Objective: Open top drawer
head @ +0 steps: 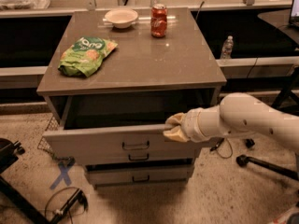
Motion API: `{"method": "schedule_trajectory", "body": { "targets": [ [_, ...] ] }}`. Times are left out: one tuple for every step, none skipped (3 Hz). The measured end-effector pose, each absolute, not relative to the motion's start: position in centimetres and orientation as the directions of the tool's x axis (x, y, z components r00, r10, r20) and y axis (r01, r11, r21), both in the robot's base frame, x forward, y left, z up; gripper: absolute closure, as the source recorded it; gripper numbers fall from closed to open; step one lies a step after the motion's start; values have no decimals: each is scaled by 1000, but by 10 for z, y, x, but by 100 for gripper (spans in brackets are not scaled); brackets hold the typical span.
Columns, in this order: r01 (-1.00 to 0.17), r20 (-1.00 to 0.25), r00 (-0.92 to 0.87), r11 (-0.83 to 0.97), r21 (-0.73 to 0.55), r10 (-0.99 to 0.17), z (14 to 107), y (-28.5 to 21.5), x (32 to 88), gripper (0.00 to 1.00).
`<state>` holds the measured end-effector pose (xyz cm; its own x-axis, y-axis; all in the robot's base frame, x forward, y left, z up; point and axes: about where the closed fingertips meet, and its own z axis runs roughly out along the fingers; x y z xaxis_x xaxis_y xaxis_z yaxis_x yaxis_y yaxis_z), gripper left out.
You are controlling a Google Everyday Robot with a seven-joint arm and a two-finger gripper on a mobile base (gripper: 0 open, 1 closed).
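Grey drawer juts well out of the cabinet; the gripper pinches the drawer's front rim near its right end.

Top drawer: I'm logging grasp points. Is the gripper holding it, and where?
Yes: the gripper pinches the top drawer by the upper rim of its front panel, right of the handle.

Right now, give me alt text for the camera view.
The gripper sits at the upper edge of the top drawer, which is partly open. On the cabinet top are a green snack bag, a white bowl and a red can.
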<state>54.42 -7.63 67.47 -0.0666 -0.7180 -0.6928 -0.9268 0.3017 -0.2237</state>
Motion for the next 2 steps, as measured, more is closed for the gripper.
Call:
{"method": "schedule_trajectory", "body": {
  "targets": [
    [-927,-693,-67,301,-222,-718,675,-77,542,100],
    [-931,-697,-68,297,-213,-714,678,-81,512,100]
  ]
}}
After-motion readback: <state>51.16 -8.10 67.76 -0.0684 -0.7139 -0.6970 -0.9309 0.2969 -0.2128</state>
